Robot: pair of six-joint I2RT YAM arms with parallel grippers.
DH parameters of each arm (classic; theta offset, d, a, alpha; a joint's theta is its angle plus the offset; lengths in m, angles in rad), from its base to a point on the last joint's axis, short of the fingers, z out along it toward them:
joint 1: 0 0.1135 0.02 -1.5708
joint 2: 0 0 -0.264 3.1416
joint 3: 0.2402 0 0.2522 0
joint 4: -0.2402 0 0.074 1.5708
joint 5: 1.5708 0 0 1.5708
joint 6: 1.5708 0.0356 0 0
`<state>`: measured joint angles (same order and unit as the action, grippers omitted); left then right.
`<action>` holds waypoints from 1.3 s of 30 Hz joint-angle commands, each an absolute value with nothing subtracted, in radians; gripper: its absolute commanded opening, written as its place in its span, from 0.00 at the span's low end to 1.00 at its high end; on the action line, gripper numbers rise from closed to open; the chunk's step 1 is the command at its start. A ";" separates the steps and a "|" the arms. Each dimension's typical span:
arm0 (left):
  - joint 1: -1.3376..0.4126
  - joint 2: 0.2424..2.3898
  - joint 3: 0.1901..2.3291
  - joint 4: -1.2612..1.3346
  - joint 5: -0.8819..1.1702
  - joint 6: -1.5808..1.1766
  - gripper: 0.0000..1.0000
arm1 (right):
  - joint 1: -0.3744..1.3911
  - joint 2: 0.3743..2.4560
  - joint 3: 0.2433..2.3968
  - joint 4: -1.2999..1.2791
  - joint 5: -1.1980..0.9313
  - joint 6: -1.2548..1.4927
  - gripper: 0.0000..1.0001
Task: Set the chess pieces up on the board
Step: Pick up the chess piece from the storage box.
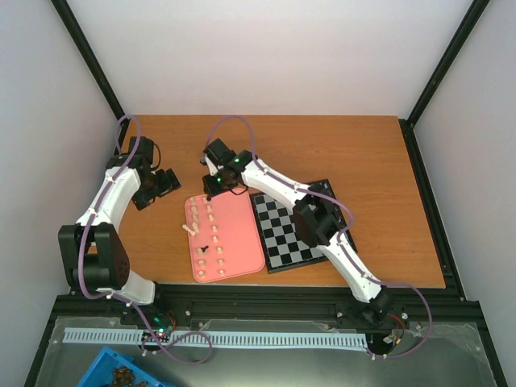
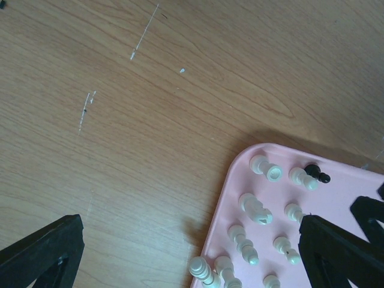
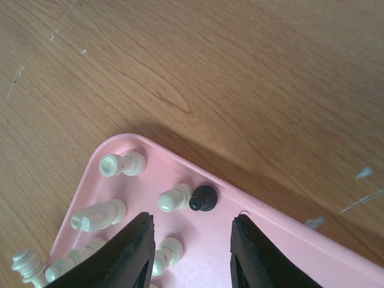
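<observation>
The pink tray (image 1: 242,242) lies left of the black-and-white board (image 1: 284,234). Several cream pieces (image 1: 203,222) stand and lie in rows on it, and one dark piece (image 1: 205,247) is mid-tray. My right gripper (image 3: 192,240) is open above the tray's far corner, just short of a black pawn (image 3: 203,198) that touches a cream pawn (image 3: 174,198). My left gripper (image 2: 192,264) is open and empty, over the wood at the tray's left edge (image 2: 240,162). I see no pieces on the board. My right arm hides part of it.
The wooden table (image 1: 363,161) stretches behind and right of the board. Black frame posts (image 1: 89,56) rise at the back corners. A blue bin (image 1: 121,372) and a white slotted strip (image 1: 242,339) sit below the table's near edge.
</observation>
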<state>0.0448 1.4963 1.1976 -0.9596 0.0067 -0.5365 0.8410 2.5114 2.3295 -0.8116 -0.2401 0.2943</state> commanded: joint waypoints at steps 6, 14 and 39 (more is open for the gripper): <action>0.053 1.482 1.191 -0.941 0.024 -0.563 1.00 | 0.894 2.572 2.388 -0.837 -0.114 0.333 0.29; 0.054 1.477 1.172 -0.927 0.045 -0.559 1.00 | 0.902 2.589 2.401 -0.842 -0.023 0.349 0.29; 0.054 1.484 1.160 -0.911 0.066 -0.555 1.00 | 0.911 2.654 2.466 -0.860 -0.034 0.341 0.26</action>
